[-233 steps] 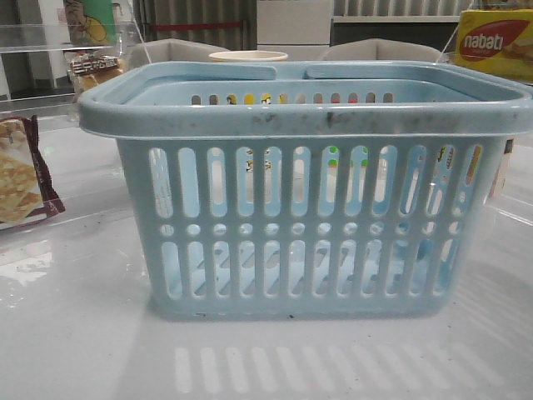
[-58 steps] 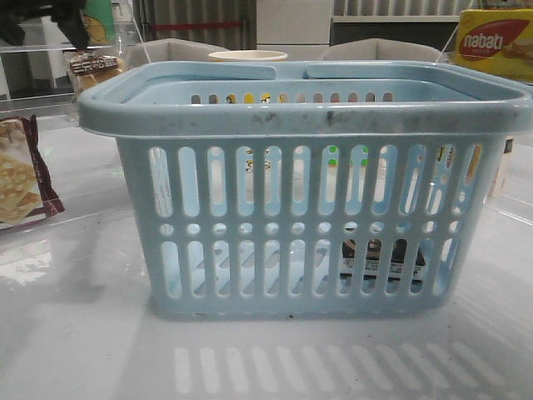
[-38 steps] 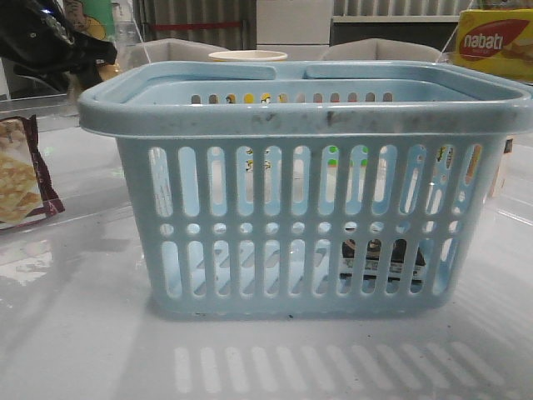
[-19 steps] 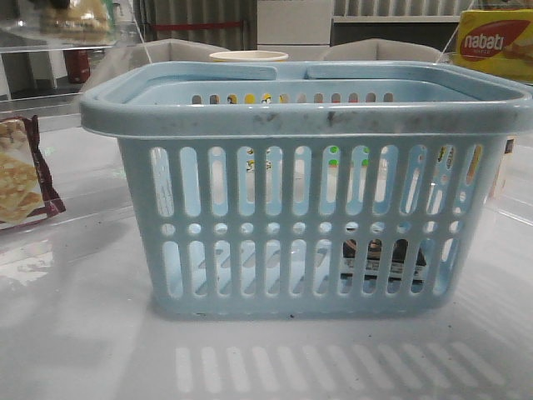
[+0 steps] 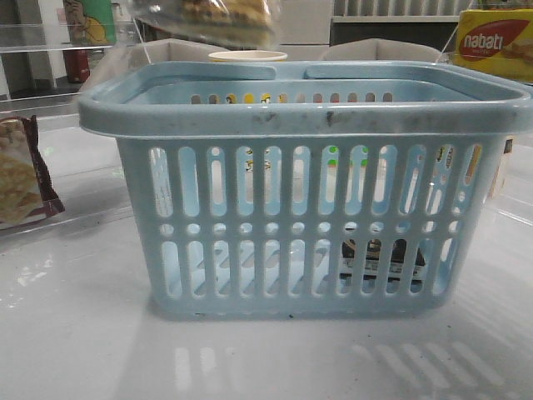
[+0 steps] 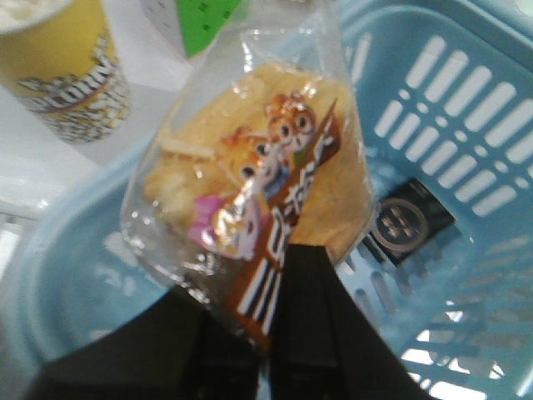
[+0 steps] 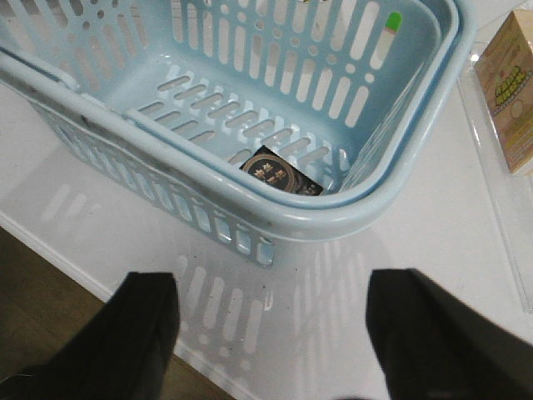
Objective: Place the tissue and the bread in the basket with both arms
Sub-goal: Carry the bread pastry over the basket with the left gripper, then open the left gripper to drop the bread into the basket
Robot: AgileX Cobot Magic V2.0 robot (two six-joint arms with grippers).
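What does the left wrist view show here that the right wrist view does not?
Only the left wrist view shows the bread, wrapper pinched in the left end effector above the basket, and a yellow cup outside it. Only the right wrist view shows the right end effector, open and empty over bare table, and a carton beside the basket. Both show the tissue lying on the basket floor.

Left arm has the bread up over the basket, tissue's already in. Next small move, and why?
Probably lower the left gripper a little into the basket, then open. It is shut on the bread, which hangs above the rim on the basket's left side. The tissue lies on the floor at the other end, so the drop spot looks free. The right gripper is open, outside.
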